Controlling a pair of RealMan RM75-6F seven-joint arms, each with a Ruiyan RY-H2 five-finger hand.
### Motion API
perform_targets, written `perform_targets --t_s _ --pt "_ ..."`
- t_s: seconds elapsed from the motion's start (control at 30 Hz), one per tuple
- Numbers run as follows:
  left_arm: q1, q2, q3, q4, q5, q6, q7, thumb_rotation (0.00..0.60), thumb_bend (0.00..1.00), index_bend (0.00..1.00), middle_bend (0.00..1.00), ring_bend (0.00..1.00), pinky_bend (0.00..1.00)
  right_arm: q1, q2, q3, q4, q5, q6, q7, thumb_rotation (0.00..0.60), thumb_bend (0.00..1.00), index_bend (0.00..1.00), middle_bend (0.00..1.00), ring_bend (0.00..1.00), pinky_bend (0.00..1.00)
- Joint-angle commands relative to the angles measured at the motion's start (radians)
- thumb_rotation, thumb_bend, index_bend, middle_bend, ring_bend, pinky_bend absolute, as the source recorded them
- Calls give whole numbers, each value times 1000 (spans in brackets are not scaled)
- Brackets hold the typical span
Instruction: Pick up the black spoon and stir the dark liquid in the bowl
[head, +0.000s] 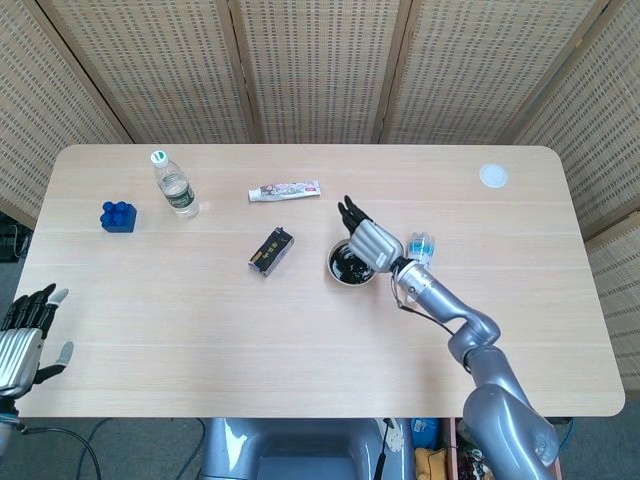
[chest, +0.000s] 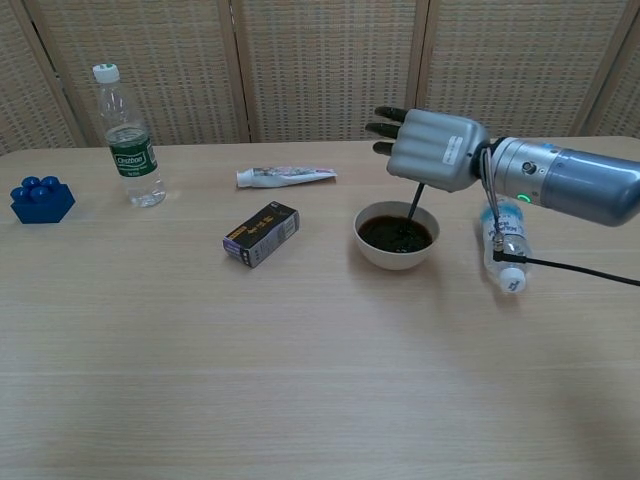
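Observation:
A white bowl (chest: 372, 247) (head: 334, 272) of dark liquid (chest: 393, 234) stands at the middle of the table. My right hand (chest: 430, 150) (head: 367, 240) hovers over the bowl's far right side and holds the black spoon (chest: 411, 205) by its handle. The spoon slants down with its tip in the liquid. My left hand (head: 24, 335) shows only in the head view, at the table's near left corner, fingers apart and holding nothing.
A small black box (chest: 261, 234) lies left of the bowl. A toothpaste tube (chest: 285, 177) lies behind it. A water bottle (chest: 126, 140) and a blue block (chest: 41, 199) stand far left. A small bottle (chest: 506, 248) lies right of the bowl. A white lid (head: 492, 176) sits far right.

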Motion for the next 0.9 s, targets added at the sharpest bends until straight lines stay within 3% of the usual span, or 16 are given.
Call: perform_targets --t_s 0.03,0.9 --pt "0 0 0 1 -1 -1 -2 600 439 0 0 0 0 7 -2 4 0 4 -4 -1 600 664 672 279 29 0" --pt "-4 -5 3 10 13 -1 -11 600 440 0 0 0 0 -49 -8 -9 -23 -5 61 22 600 664 672 272 29 0"
